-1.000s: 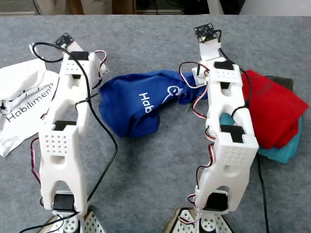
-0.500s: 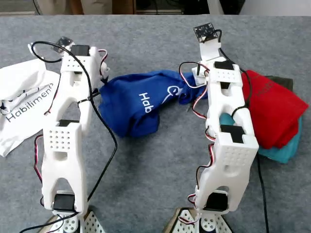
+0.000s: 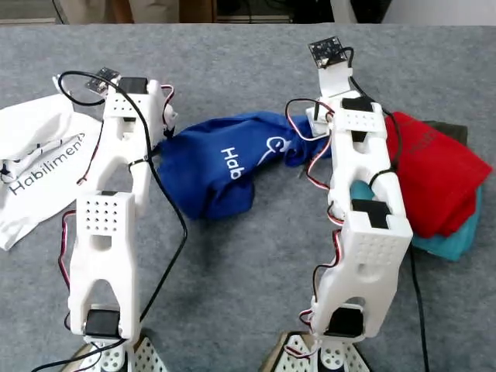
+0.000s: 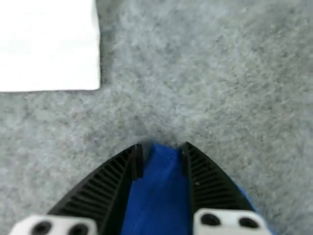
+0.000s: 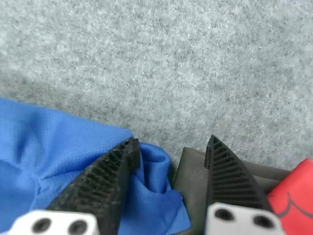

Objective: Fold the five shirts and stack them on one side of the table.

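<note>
While the blue shirt [image 3: 225,167] lies bunched on the table [image 3: 248,294] between your arms, note the left gripper [image 4: 162,148]: narrow, partly open around the shirt's edge on the side toward the white shirt [image 3: 39,163], likely to draw it flat. Right gripper [image 5: 172,142] stands wide over the opposite corner, gripping nothing, just beside the dark shirt [image 5: 193,171]. Red shirt [image 3: 434,174] tops the pile there.

Left gripper [image 4: 162,147] partly open, right gripper [image 5: 172,141] parted
</note>
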### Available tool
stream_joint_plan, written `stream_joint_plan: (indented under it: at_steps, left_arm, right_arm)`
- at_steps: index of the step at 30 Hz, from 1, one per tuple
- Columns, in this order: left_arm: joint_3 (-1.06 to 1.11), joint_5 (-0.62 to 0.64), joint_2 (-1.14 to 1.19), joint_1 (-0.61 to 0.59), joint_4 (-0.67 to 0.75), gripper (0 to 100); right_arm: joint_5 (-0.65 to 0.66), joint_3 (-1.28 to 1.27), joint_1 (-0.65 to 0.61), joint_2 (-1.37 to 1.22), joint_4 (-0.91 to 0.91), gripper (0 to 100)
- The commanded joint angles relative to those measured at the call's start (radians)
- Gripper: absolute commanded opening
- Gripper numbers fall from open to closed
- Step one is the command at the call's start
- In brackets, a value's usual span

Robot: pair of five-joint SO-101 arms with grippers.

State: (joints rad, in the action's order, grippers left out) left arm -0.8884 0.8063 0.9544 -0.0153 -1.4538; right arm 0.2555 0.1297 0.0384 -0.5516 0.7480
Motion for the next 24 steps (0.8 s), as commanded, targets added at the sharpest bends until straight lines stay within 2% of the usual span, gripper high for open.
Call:
stream_joint_plan:
  at_steps: [1,8,19,24]
  left_arm:
    - [-0.043,0.008,-0.008,0.020,-0.008,14]
    - [-0.044,0.008,-0.002,0.035,-0.002,7]
    - [-0.048,0.008,-0.015,0.034,-0.005,2]
    - [-0.192,-0.046,-0.071,0.014,-0.137,2]
  right_arm:
    - [-0.005,0.047,-0.013,0.004,-0.011,22.8]
    - [-0.005,0.047,-0.013,0.004,-0.011,22.8]
    - [-0.005,0.042,-0.024,0.004,-0.011,22.8]
    - [-0.003,0.082,-0.042,0.031,0.048,23.1]
